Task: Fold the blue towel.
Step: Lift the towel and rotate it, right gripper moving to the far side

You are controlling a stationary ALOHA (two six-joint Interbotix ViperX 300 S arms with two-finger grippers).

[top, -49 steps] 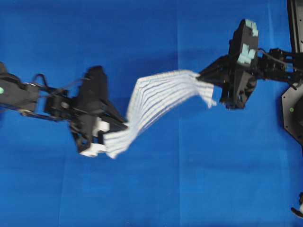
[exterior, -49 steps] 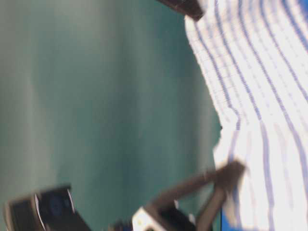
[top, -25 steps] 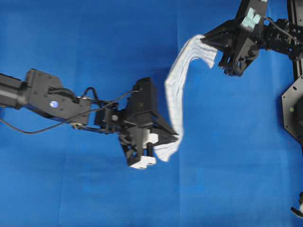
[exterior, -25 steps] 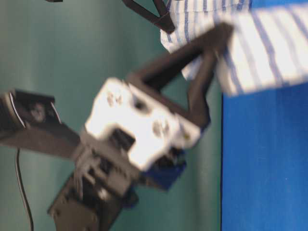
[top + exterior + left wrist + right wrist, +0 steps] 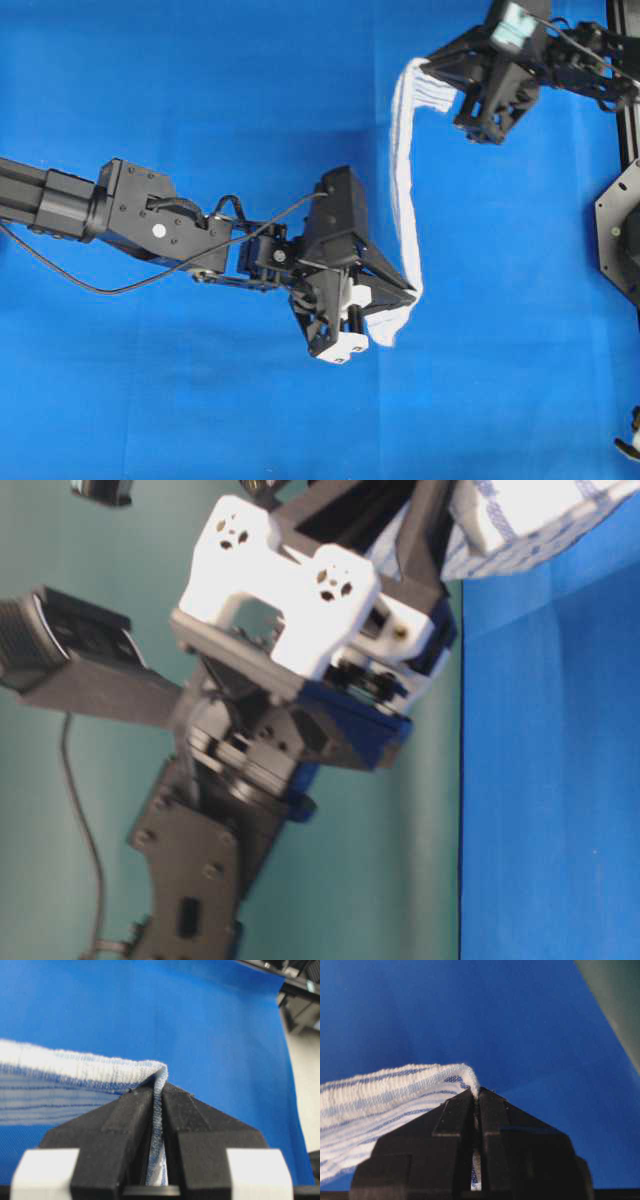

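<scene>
White woven blue-striped towel hangs stretched between left tool and right tool, both clamped on corners; next, lay it on the blue surface.

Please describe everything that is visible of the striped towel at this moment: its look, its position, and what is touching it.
The white woven towel with thin dark-blue stripes hangs as a narrow, gathered band above the plain blue table covering. It looks soft and ribbed. One end is pinched in the shut left gripper, the other end in the shut right gripper. In the overhead view it runs almost straight between them, with loose corners sticking out at both ends. Nothing else touches it.
</scene>
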